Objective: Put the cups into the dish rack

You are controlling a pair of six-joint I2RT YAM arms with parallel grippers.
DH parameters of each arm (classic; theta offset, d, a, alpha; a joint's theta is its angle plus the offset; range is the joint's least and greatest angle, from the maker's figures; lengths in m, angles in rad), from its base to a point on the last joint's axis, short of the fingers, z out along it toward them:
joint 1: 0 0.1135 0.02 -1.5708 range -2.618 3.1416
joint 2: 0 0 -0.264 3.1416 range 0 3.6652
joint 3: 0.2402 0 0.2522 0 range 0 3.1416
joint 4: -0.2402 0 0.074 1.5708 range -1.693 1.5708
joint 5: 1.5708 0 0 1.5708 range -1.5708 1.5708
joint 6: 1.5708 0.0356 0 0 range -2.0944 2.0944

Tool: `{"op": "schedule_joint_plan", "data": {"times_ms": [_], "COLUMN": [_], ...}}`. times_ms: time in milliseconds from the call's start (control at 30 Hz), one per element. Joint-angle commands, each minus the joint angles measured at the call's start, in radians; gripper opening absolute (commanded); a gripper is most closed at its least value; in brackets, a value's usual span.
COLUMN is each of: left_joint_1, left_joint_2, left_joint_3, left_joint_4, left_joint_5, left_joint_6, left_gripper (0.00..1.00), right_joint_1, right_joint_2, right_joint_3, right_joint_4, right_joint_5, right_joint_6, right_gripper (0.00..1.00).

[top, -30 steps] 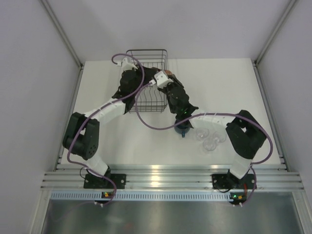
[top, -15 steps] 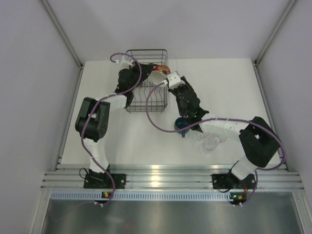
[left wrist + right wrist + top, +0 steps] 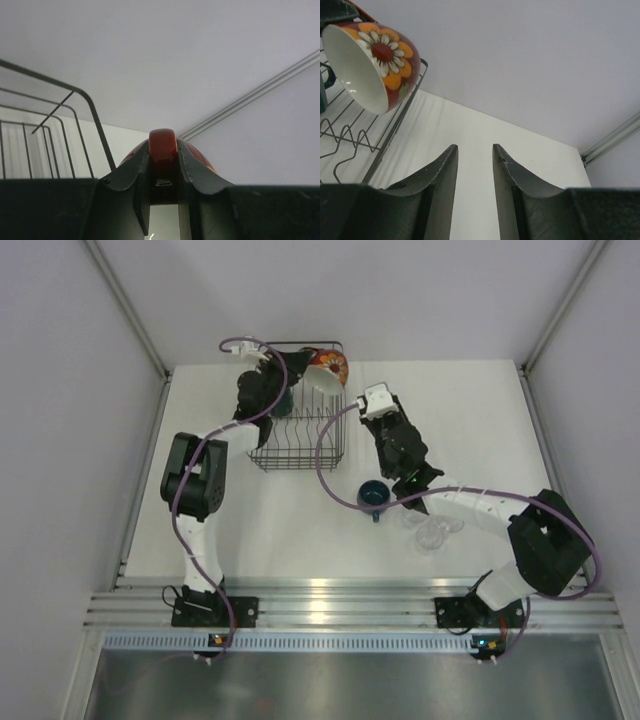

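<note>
White desk point(image 3: 480, 420) and pale walls are giving me a plain backdrop. What is worrying me is the red flowered cup point(image 3: 328, 368): it is hanging tilted at the far right corner of the dish rack point(image 3: 300, 455), right over the rim wire. If I am releasing it here, I judge it could be tipping outward onto the desk or clipping the rim. The left arm's jaws are clenching only the cup's red handle point(image 3: 162, 142), a thin hold that may be letting it swing. The right arm's jaws are standing slightly parted, empty and touching nothing, near the rack. The dark-blue cup point(image 3: 374, 494) and clear glasses point(image 3: 430, 528) are waiting on the desk.
</note>
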Motion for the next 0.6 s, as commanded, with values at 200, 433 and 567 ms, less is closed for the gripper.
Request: {"op": "schedule_joint_plan", "data": {"times_ms": [200,433,567], "left_joint_1": [0.021,0.008,-0.013], "left_joint_2": [0.106,0.097,0.080], "left_joint_3": [0.130,0.117,0.100], "left_joint_4": [0.342,0.365,0.367], "left_joint_5": [0.053,-0.016,-0.057], "left_joint_6": [0.007,0.124,0.205], "left_gripper": [0.00,0.00,0.00], "right_joint_1": [-0.039,-0.082,-0.119], "right_joint_2": [-0.098,-0.168,-0.196], "right_joint_3": [-0.066,-0.115,-0.138], "right_joint_4": [0.015,-0.020,-0.037], "right_joint_5": [-0.020,-0.054,-0.087], "right_joint_6": [0.065,0.128,0.180], "right_gripper": [0.35,0.36,0.36]}}
